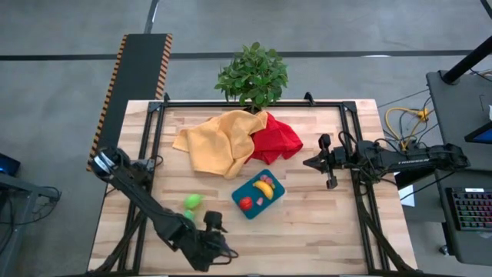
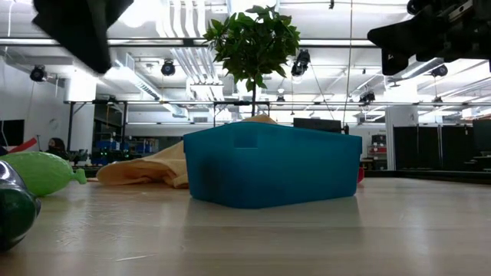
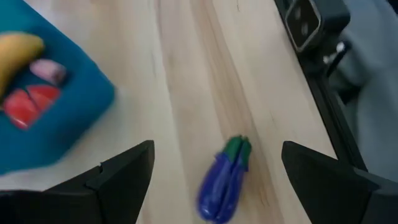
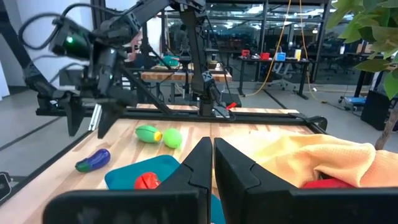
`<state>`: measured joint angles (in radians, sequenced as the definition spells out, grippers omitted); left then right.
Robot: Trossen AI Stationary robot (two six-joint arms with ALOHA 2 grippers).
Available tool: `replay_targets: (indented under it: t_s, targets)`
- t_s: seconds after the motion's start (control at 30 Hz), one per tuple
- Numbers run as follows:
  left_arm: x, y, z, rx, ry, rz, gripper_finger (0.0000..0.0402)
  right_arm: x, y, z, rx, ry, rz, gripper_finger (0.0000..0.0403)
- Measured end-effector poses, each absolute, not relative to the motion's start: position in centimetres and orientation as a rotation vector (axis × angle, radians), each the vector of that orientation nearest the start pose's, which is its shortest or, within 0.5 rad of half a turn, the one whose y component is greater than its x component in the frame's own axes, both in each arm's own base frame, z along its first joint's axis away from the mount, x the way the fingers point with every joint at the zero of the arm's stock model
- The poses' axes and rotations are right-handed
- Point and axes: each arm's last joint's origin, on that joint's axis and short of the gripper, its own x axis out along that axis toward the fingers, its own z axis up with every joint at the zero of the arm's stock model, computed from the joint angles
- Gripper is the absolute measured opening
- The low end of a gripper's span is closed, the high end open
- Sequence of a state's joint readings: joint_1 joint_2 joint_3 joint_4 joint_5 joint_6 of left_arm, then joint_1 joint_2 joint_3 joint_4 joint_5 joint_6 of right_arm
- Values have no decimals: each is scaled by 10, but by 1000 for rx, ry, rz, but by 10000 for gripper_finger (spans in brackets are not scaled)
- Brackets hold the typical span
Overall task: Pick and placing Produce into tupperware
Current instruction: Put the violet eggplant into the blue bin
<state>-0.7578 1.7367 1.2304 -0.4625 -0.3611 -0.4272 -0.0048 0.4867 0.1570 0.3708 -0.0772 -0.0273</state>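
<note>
Left pincer (image 3: 211, 171) is hanging wide open over the purple eggplant (image 3: 224, 180), holding nothing; the eggplant is lying on the bare worktop (image 3: 186, 74) near the front edge. Teal tupperware (image 1: 258, 194) is sitting mid-worktop, carrying the banana (image 1: 265, 186), tomato (image 1: 246, 203) and a pink berry (image 3: 48, 70). Two green pieces (image 1: 192, 201) are lying just left of it. Right pincer (image 4: 212, 163) is hovering closed and empty at the right side.
</note>
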Motion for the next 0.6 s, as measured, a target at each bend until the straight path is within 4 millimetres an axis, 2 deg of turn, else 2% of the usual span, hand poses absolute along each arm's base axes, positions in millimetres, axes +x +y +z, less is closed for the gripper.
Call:
replay_targets:
  t_s: [0.3, 0.6]
  targets:
    - [274, -245, 197, 124, 953, -196, 336, 134, 2, 208, -29, -42, 72, 9]
    - [278, -246, 184, 97, 1007, -202, 336, 134, 2, 208, -29, -42, 72, 9]
